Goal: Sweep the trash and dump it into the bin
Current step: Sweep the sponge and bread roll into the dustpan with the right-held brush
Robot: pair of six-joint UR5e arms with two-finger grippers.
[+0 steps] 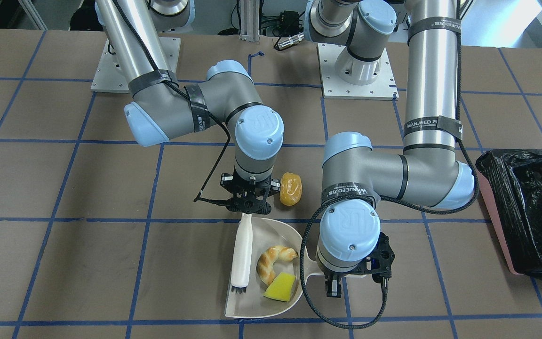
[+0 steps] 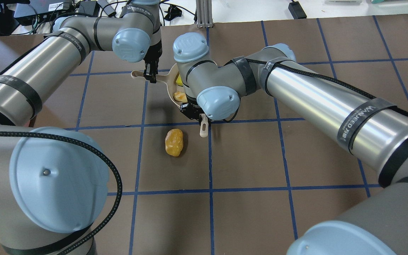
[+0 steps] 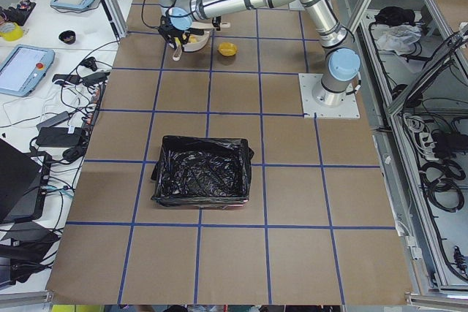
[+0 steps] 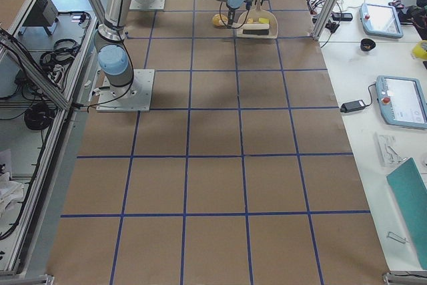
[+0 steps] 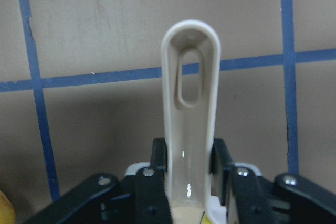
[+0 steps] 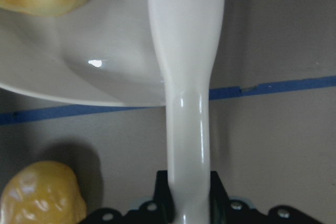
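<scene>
While brush (image 1: 242, 249) crosses dustpan (image 1: 252, 308), orange lump (image 1: 290, 189) sits just outside

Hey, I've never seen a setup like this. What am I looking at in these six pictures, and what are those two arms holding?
These are two robot arms bolted to a brown table marked with a blue grid. Each arm ends in a two-finger gripper. Six cameras caught the same moment: one across the table facing the robot, one behind its shoulders, one at each end of the table, and one on each wrist.

The left gripper is shut on the handle of a beige dustpan. The right gripper is shut on a white brush whose bristle end sits in the pan.

Inside the dustpan lie a croissant-like bread piece and a yellow wedge. An orange lump lies on the table just outside it. The bin, lined with a black bag, stands off to the side.
</scene>
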